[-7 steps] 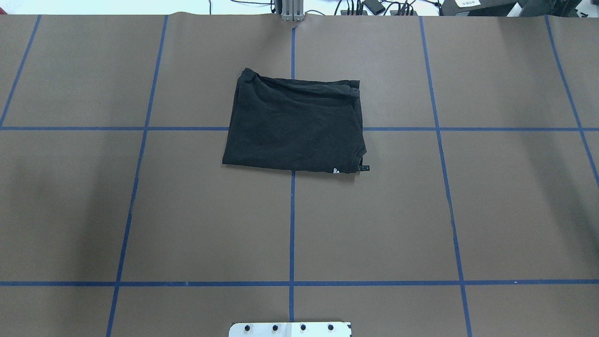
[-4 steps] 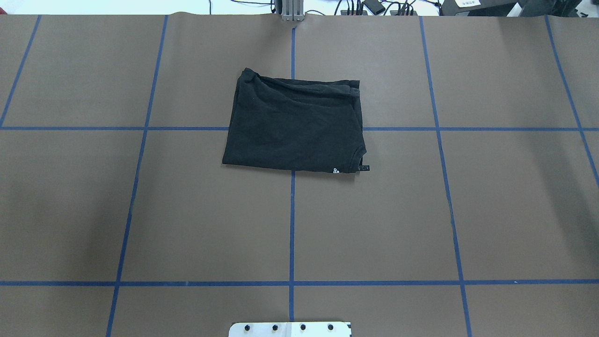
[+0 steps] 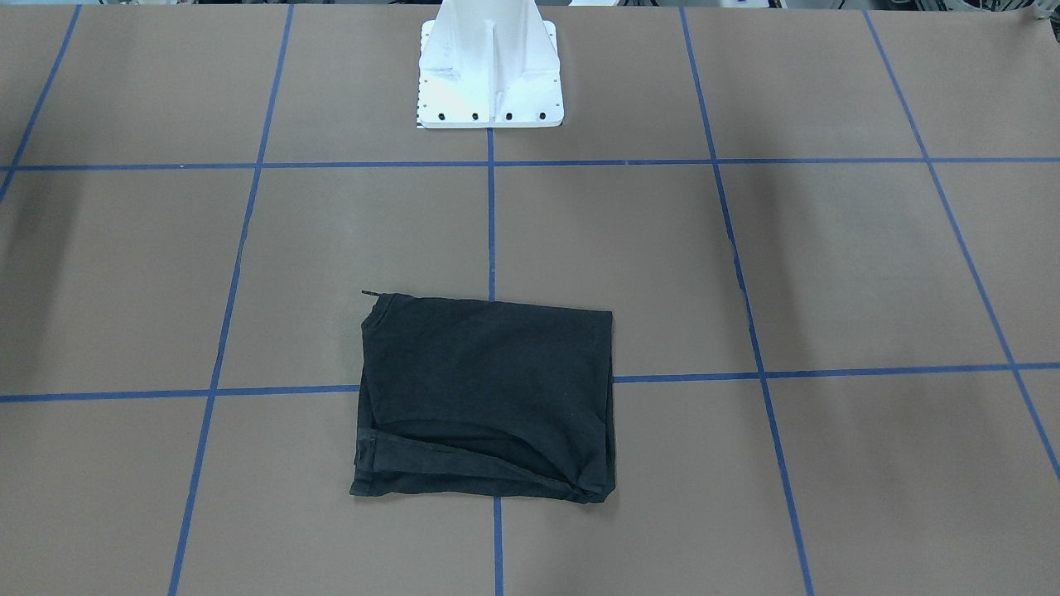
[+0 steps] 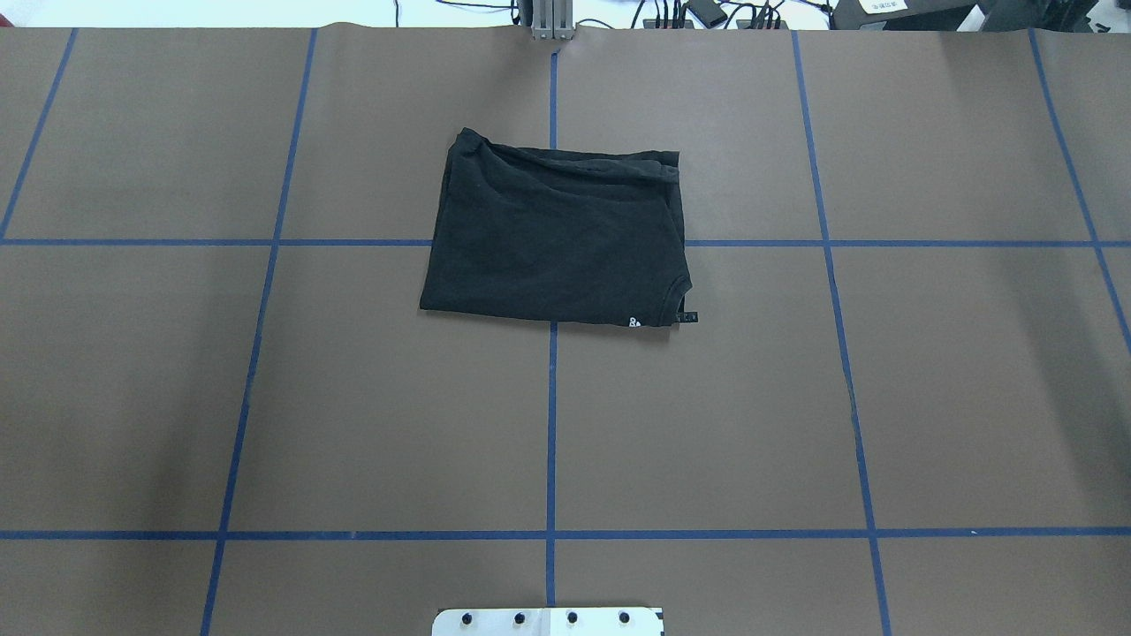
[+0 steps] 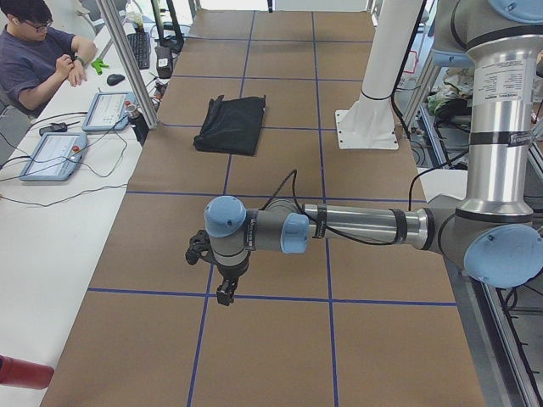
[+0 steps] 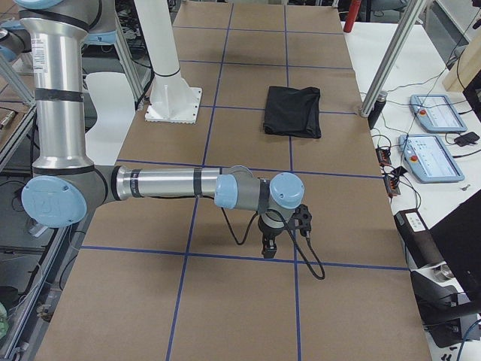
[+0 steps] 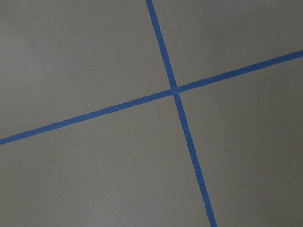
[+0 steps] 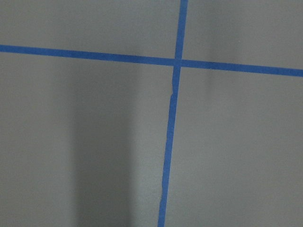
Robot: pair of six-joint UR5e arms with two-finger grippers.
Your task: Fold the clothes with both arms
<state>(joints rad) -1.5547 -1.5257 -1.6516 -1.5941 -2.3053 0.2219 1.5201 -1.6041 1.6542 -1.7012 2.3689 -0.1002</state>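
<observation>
The black T-shirt (image 4: 555, 238) lies folded into a rectangle on the brown tabletop (image 4: 371, 415), across the middle blue tape line (image 4: 551, 424) (a small white mark (image 4: 634, 321) shows at its near edge). The left gripper (image 5: 226, 292) and right gripper (image 6: 268, 248) hang well apart from it, and whether either is wide or narrow cannot be told.

The T-shirt (image 4: 552, 234), centre of the overhead view, is soft matt black cloth, lightly creased, with thicker stitched hems. Under it the table cover (image 4: 353, 397) looks like dull, smooth brown paper, crossed by blue tape (image 4: 550, 424) with a faint sheen. The left arm (image 5: 356, 225) and right arm (image 6: 165, 183) have satin silver metal tubes and smooth light-blue caps. The base plate (image 3: 490, 74), top centre, is glossy white.
</observation>
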